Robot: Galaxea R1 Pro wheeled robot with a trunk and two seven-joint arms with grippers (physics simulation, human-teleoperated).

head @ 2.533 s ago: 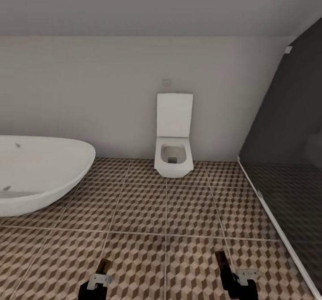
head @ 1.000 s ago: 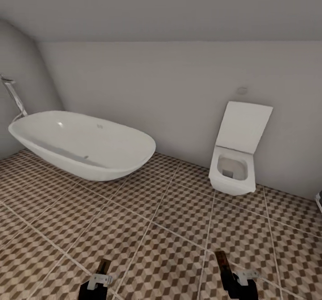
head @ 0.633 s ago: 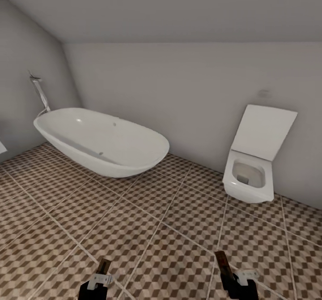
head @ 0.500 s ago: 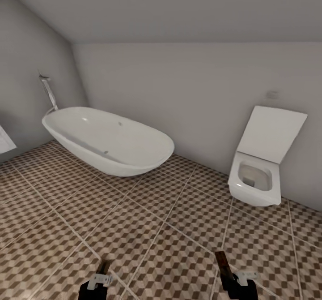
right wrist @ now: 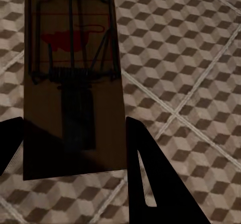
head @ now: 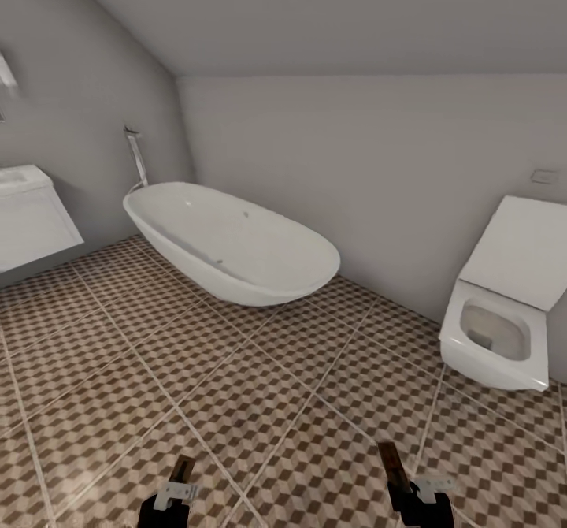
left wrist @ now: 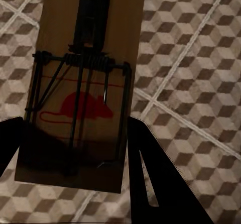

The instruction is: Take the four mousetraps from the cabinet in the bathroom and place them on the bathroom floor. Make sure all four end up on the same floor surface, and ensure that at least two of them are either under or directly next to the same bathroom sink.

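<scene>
Each pincer is clamped on a mousetrap: the left pincer (left wrist: 75,148) grips one mousetrap (left wrist: 83,88), the right pincer (right wrist: 75,148) another (right wrist: 70,78), both carried low over the bathroom floor (head: 260,386). The step looks like carrying them toward the sink (head: 27,213) at far left, past the bathtub (head: 228,240) and toilet (head: 500,331). Next it should drive left and lower both beside the sink.

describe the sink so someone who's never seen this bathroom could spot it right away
Start at the big oval white bathtub near the corner of the room, then follow the side wall on the robot's left. There, at the head view's left edge, is the sink: a white rectangular basin on a plain flat-fronted vanity. Its boxy, straight-edged shape sets it apart from the rounded tub and from the toilet on the far right.
</scene>
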